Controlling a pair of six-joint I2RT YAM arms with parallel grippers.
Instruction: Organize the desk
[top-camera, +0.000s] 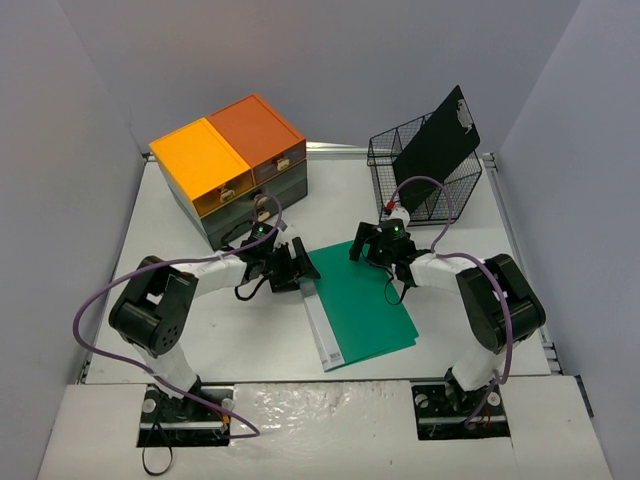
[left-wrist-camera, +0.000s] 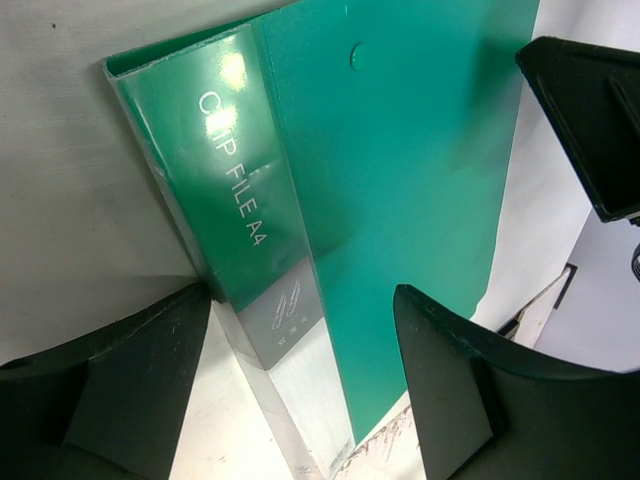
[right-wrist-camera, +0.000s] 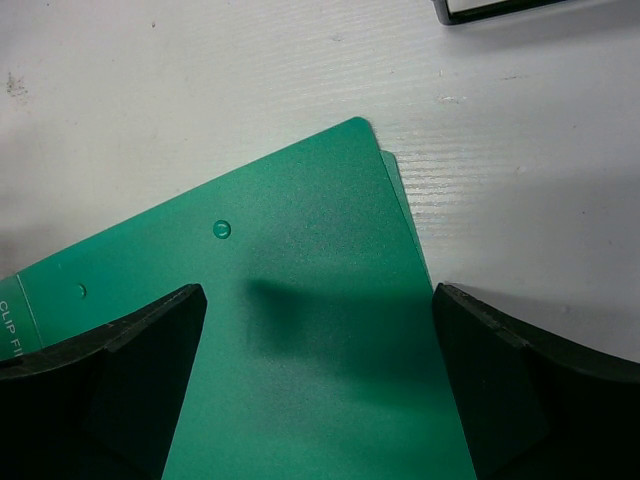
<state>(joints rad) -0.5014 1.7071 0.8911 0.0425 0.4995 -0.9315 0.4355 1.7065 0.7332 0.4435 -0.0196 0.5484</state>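
Observation:
A green clip file (top-camera: 370, 300) with a clear spine (top-camera: 322, 330) lies flat on the white desk (top-camera: 260, 340), in the middle. My left gripper (top-camera: 296, 266) is open at the file's far left corner. In the left wrist view its fingers (left-wrist-camera: 110, 390) stand either side of the spine (left-wrist-camera: 250, 210), which reads "CLIP FILE A4", and grip nothing. My right gripper (top-camera: 376, 248) is open over the file's far right corner. In the right wrist view the green cover (right-wrist-camera: 310, 330) fills the gap between the fingertips (right-wrist-camera: 530, 390), and nothing is held.
An orange-topped dark green drawer chest (top-camera: 235, 165) stands at the back left. A black wire basket (top-camera: 425, 185) at the back right holds a black clipboard (top-camera: 438, 140) leaning upright. The right gripper's black body (left-wrist-camera: 590, 120) shows in the left wrist view.

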